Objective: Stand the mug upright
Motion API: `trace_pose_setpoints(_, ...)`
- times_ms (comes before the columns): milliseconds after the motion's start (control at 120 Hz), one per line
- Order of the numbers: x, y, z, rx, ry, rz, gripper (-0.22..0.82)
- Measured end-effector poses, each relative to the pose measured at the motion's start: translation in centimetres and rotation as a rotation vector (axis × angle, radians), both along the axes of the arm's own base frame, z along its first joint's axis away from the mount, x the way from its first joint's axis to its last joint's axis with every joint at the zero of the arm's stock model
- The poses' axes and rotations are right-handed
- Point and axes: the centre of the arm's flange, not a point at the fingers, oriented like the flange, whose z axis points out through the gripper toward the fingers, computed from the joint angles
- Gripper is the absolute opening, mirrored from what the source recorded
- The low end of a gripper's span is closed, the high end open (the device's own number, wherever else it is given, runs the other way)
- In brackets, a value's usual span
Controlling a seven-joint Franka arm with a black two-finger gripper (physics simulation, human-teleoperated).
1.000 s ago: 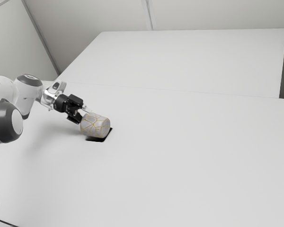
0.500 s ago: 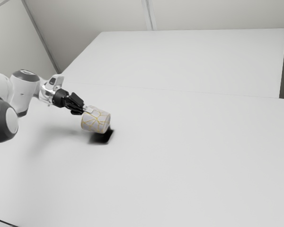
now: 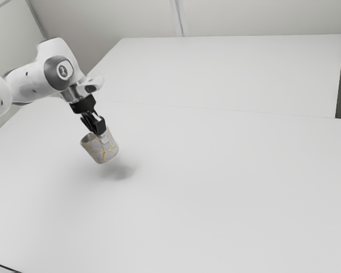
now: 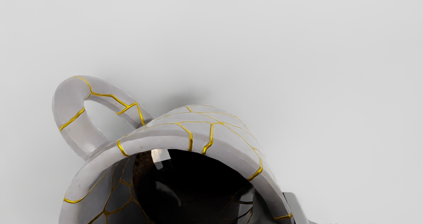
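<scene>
Watching from my end, I see the gripper (image 3: pixel 104 137) closed on the mug (image 3: pixel 101 151), pinching its wall near the rim (image 4: pixel 142 144). One finger (image 4: pixel 294 205) lies flat against the outside of the wall. A dark shape stands just inside the wall opposite it, where I take the other finger to be, though the shading there hides its outline.

The mug hangs just below the fingertips, off the table (image 3: pixel 216 187), and its soft shadow (image 3: pixel 119 172) falls on the tabletop beneath, apart from the base. It is not upright: it leans, with its mouth up toward the hand and tipped to the exterior view's left, and its base lower down, toward the exterior view's right. Gold lines branch across its pale grey outside.

My wrist view looks down past the rim into the mouth, where the inside (image 4: pixel 198 171) is very dark and glossy, with a few bright reflections. The handle (image 4: pixel 71 108) sticks out from the body well away from the finger on the outer wall, and nothing is touching its loop.

Above the gripper, the white arm (image 3: pixel 31 85) comes in from the exterior view's left and bends down at the wrist. Beyond the hand, another white surface (image 3: pixel 227 68) stretches toward a pale wall (image 3: pixel 261 17).
</scene>
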Motion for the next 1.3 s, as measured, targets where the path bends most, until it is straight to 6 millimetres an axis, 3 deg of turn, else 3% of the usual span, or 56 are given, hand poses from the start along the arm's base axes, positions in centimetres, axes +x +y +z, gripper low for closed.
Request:
trace_pose_setpoints(242,-1.4,-2.0,-4.0,0.199,-0.074,0.032,-0.18)
trace_pose_setpoints(525,-3.1,-3.3,-9.1,0.255,-0.083,0.122,-0.16)
trace_pose_setpoints(742,-3.2,-3.3,-9.2,0.254,-0.112,0.198,0.28)
trace_pose_setpoints(875,-2.6,-3.3,-6.2,0.246,-0.161,0.241,0.43)
trace_pose_setpoints(1008,-0.4,-3.2,-1.3,0.229,-0.203,0.287,0.51)
trace_pose_setpoints(1300,3.6,-3.4,12.2,0.185,-0.234,0.347,0.58)
